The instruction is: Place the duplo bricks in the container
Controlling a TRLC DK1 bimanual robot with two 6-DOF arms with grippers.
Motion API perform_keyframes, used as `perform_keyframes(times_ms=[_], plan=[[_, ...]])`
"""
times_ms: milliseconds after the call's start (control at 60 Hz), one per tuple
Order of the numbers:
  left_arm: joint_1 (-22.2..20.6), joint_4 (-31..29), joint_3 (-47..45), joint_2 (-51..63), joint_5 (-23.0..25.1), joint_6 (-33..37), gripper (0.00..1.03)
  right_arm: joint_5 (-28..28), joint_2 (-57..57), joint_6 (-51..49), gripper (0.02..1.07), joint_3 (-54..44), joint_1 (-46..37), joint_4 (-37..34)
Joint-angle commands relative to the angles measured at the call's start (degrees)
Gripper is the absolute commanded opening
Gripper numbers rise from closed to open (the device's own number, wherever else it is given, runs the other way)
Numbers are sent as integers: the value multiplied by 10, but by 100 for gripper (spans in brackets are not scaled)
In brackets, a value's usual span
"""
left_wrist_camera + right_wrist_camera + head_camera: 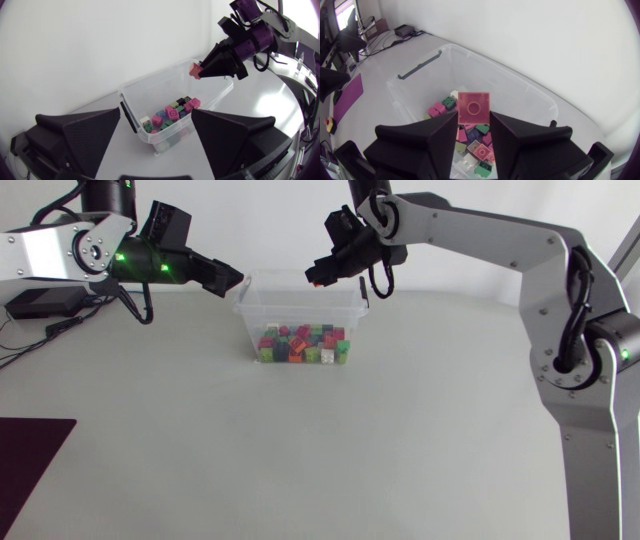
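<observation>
A clear plastic container (300,285) stands at the back middle of the table, with several coloured duplo bricks (303,345) heaped in it. My right gripper (318,277) hangs above the container's far right rim, shut on a red brick (473,107) that sticks out between its fingertips over the open box. The same brick (195,70) and gripper (202,70) show in the left wrist view above the container (150,90). My left gripper (238,281) hovers by the container's left rim, open and holding nothing, its broad fingers (80,132) spread wide.
A dark red mat (25,465) lies at the table's front left corner. A black box with cables (45,302) sits at the back left. The container has black handle clips (418,65) on its short sides.
</observation>
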Motion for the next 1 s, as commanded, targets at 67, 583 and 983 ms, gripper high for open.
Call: perform_keyframes(times_ms=[67,583,983], plan=[[8,9,-29,-26,0,-8,99,13,29,13,41,30,6,-8],[24,14,-98,-94,0,-8,99,53,-103,5,103,-104,-6,14],[34,38,-216,-216,-81,-14,99,135,-340,-7,103,-408,-48,126]])
